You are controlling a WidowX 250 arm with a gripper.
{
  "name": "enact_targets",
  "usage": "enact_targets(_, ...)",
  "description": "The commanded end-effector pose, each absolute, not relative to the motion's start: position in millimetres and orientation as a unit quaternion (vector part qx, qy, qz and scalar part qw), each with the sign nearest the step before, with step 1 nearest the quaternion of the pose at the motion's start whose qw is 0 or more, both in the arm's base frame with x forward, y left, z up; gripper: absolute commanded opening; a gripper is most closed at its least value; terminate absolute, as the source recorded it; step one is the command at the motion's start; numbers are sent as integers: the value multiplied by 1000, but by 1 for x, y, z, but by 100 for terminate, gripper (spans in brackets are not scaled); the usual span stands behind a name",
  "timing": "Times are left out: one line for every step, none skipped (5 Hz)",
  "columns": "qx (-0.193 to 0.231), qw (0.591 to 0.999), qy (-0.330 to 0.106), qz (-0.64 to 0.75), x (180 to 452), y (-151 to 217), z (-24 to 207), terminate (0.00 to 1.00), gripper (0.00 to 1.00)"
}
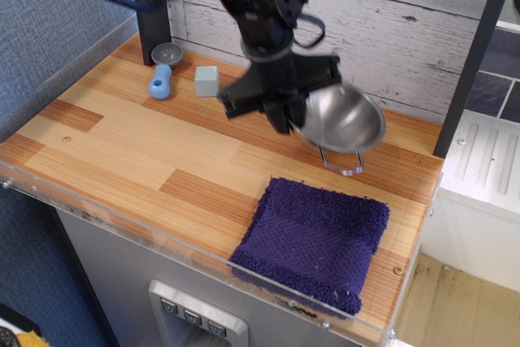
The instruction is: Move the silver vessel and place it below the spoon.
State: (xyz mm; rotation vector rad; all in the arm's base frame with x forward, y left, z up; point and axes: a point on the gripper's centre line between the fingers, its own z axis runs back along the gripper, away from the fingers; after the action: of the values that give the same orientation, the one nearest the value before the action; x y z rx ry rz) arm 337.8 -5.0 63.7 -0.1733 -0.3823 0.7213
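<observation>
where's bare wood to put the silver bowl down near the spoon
Bare wood lies in front of the spoon and cube, out to the front edge and left of the purple towel. The back-left corner is crowded.

My arm comes in from the top of the view, black and jointed, with a dark cable looping beside the wrist. The wrist points steeply downward and leans a little toward the near edge. My gripper hangs at its end, the flat black crossbar tilted, lower on the left side. The fingers are drawn close together, clamped on the rim of the bowl, which hangs tilted from them.
</observation>
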Motion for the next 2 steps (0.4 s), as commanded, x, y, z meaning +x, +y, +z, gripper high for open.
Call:
enact_targets(-87,890,-222,389,316,32,100,0,0)
enact_targets(-83,886,-222,399,306,55,101,0,0)
